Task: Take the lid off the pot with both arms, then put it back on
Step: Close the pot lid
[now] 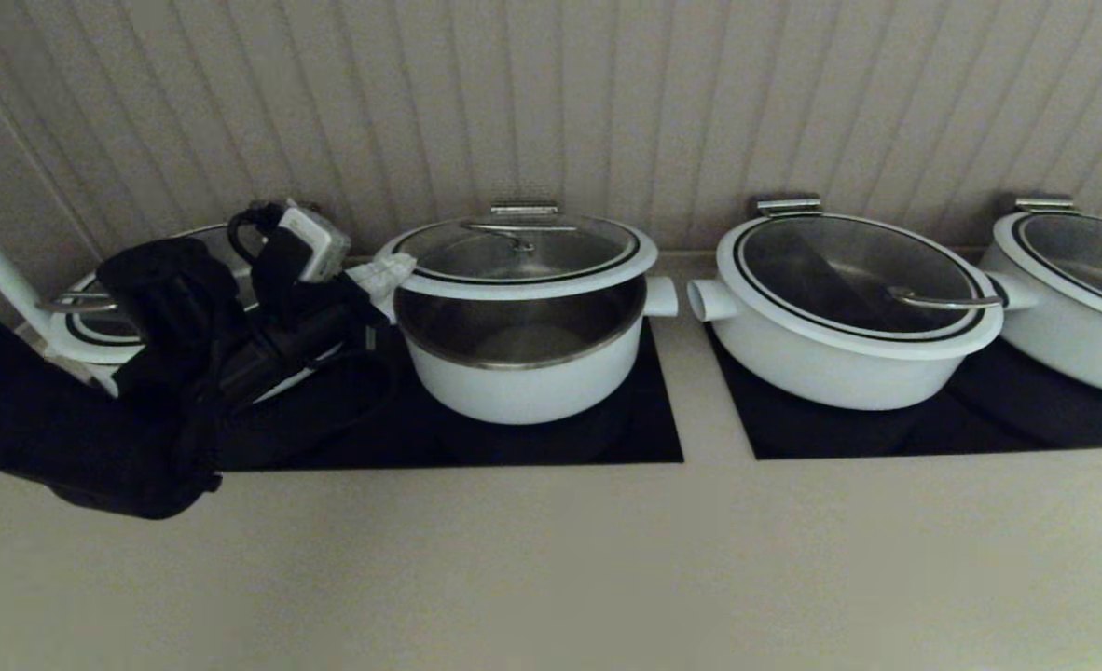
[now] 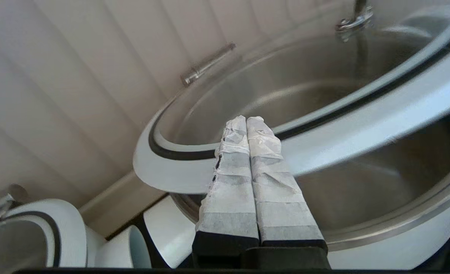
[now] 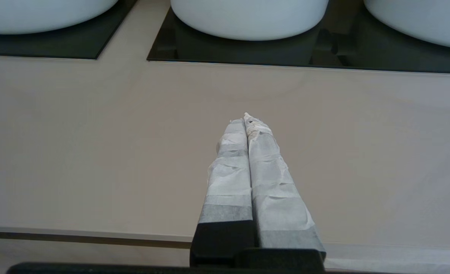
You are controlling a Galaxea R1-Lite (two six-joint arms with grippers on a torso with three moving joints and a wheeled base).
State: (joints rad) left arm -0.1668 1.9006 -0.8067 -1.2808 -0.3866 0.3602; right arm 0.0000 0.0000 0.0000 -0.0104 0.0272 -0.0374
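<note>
Above the pot [image 1: 523, 373], tilted lid [image 1: 523, 256], closed left pincer [image 1: 385, 275] at rim, no readable writing.

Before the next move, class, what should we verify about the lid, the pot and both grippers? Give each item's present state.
1. Lid clear of pot: ok, raised, open gap at the front.
2. Left gripper at the lid's rim: ok, fingers shut, tips against it.
3. Lid firmly supported: cannot tell.
4. Right gripper at the lid: not ok, shut above bare counter.
5. Neighbouring pot apart: ok.
</note>
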